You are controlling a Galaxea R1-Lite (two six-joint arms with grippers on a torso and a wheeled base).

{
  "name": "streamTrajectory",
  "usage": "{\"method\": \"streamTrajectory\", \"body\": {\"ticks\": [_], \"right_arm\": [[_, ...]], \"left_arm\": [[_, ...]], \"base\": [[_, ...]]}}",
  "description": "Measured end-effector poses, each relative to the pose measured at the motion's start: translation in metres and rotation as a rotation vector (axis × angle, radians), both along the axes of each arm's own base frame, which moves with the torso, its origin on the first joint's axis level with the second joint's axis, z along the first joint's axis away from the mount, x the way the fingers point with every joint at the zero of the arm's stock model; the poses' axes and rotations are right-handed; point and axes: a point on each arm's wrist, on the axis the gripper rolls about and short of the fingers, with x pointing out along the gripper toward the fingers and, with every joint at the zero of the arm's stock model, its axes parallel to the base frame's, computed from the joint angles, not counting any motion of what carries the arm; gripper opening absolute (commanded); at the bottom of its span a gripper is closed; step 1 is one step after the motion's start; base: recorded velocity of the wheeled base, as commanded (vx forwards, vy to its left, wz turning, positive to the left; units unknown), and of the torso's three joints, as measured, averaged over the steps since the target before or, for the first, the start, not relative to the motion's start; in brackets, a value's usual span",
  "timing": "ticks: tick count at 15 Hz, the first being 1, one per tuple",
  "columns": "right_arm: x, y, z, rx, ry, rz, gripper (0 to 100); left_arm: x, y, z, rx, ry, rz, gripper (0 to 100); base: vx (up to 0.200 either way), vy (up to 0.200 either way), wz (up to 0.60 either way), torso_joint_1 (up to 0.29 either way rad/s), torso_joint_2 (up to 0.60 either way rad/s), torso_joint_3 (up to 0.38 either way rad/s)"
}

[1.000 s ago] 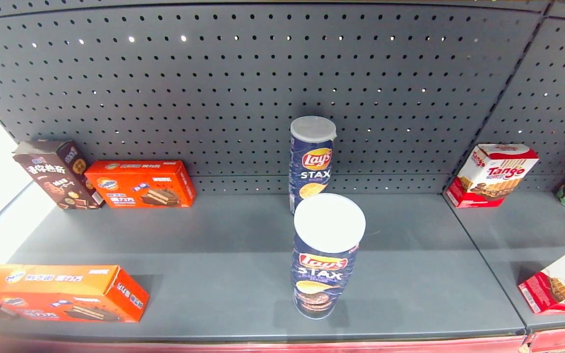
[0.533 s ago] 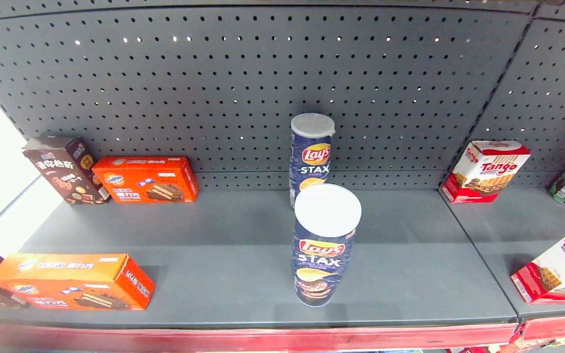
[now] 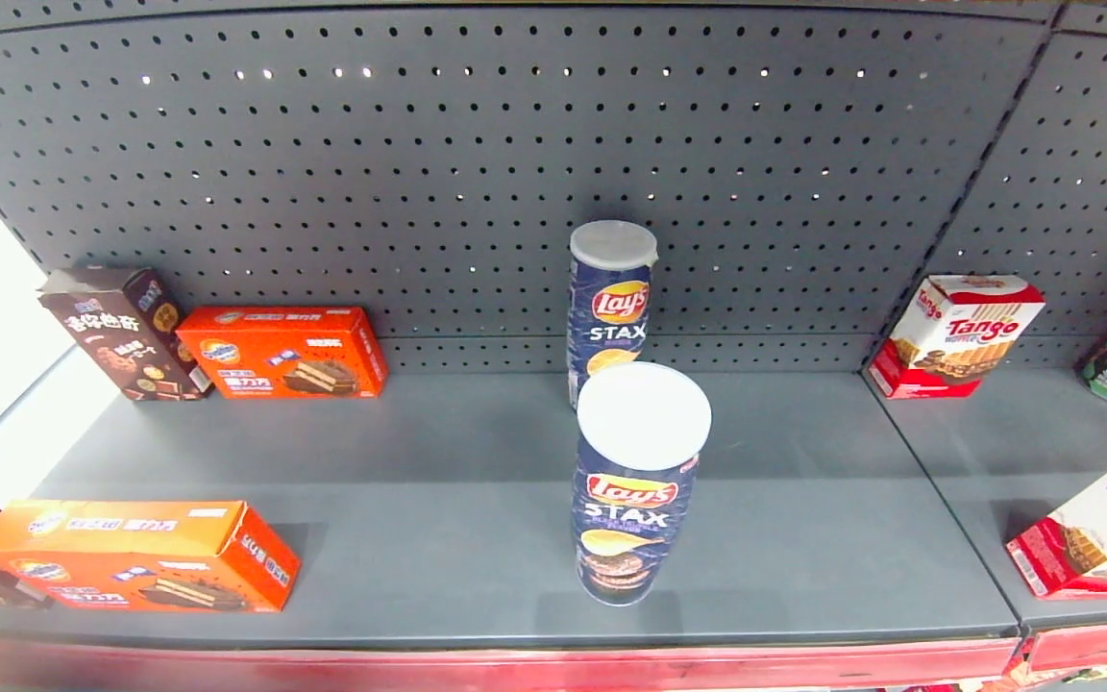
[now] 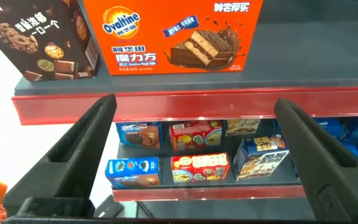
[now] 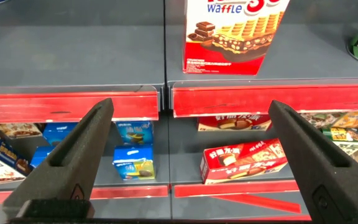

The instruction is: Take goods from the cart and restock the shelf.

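Nothing among the goods has moved in the last second; only the head camera has drifted a little, so the whole shelf (image 3: 438, 500) sits slightly differently in view. Nearest me, the left gripper (image 4: 194, 102) is spread wide with nothing between its fingers, level with the red front strip (image 3: 477, 666). Past its fingertips, untouched, the front orange box (image 4: 169, 34) stands on the shelf with a dark brown cookie box (image 4: 39, 37) just beside it. The right gripper (image 5: 190, 104) is spread just as wide and holds nothing, facing the near wafer box (image 5: 235, 34) in the neighbouring bay. Lower shelves (image 4: 197, 186) beyond both carry small packets. Mid-shelf near the front edge, the near chip can (image 3: 632, 500) stands upright, white lid on, contents unseen. The far chip can (image 3: 609, 308) stands upright straight behind it, against the pegboard back (image 3: 419, 192). Back left, a second orange box (image 3: 284, 351) and a second brown box (image 3: 121, 332) stand side by side; back right is a far wafer box (image 3: 962, 336). Labels show chocolate wafers, cookies and crisps.
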Motion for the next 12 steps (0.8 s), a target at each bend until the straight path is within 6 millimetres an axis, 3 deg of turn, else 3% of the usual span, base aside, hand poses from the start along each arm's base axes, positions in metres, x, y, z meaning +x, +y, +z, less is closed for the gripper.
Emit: {"method": "streamTrajectory", "body": {"ticks": [12], "right_arm": [[0.0000,0.0000,0.0000,0.002,0.000,0.002,100]], "left_arm": [[0.0001,0.0001,-0.0003,0.000,0.001,0.004,100]], "base": [[0.000,0.000,0.00,0.000,0.00,0.000]]}}
